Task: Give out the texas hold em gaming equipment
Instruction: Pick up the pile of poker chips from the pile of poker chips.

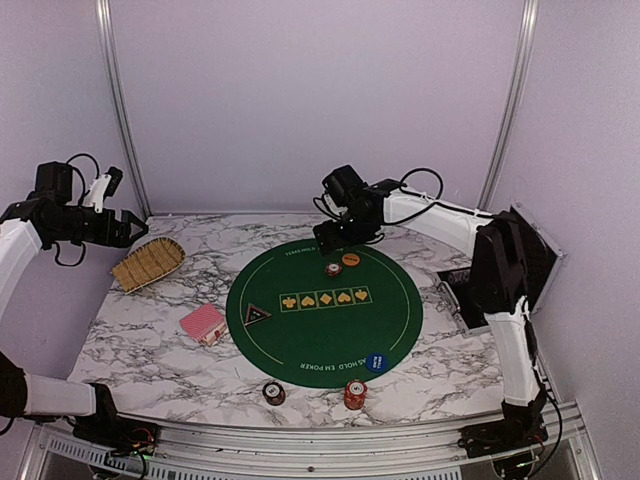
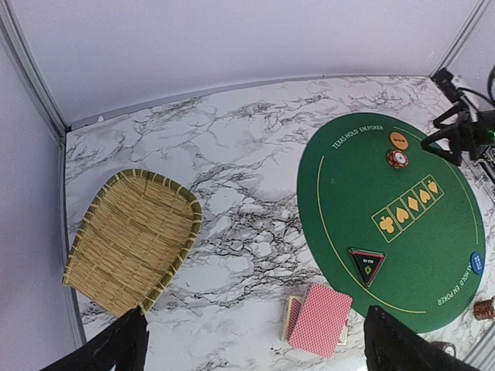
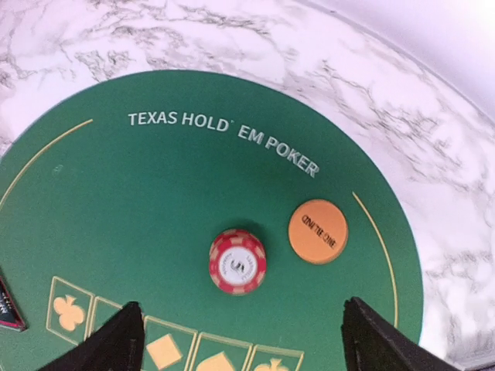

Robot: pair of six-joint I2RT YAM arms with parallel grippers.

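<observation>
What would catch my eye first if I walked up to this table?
The round green poker mat in the middle of the marble table stands out at once. At its far edge a red chip stack sits beside an orange disc, with the right gripper open above them. Left of the mat lie pink-backed cards, and a woven basket farther back.

Far from my wide-apart fingers lie the cards, just beside the mat; the marker sits on it, the basket well apart.
</observation>
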